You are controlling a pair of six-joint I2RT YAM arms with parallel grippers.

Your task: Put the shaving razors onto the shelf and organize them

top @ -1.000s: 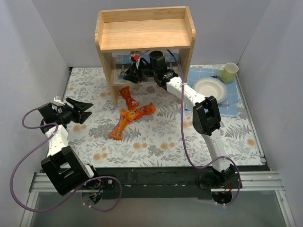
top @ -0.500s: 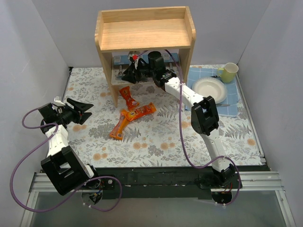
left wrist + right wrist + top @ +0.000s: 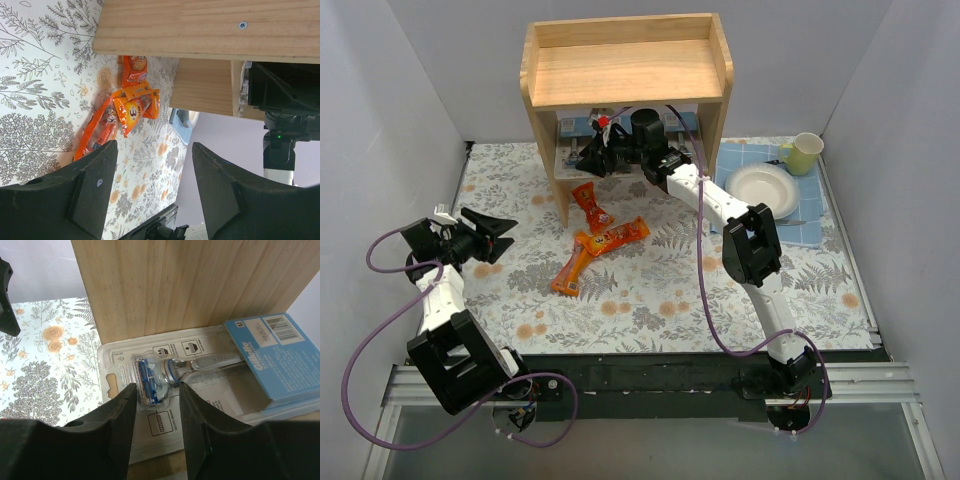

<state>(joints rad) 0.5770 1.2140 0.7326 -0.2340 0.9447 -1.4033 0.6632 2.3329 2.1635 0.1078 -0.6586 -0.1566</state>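
The wooden shelf (image 3: 625,70) stands at the back of the table. My right gripper (image 3: 598,152) reaches into its lower tier. In the right wrist view its jaws (image 3: 156,390) close round the raised bubble of a clear razor pack (image 3: 200,375) with a blue card, which lies flat on the lower board against the shelf's wooden panel (image 3: 190,285). More blue-carded packs (image 3: 576,128) show dimly in the lower tier behind it. My left gripper (image 3: 503,232) is open and empty over the left of the table, far from the shelf; the left wrist view (image 3: 150,190) shows its jaws wide apart.
Three orange snack packets (image 3: 603,238) lie on the floral cloth in front of the shelf, also seen from the left wrist (image 3: 125,107). A white plate (image 3: 763,188) and a green cup (image 3: 805,152) sit on a blue mat at the right.
My right gripper has moved a little left and deeper into the shelf's lower tier. The left arm has not moved.
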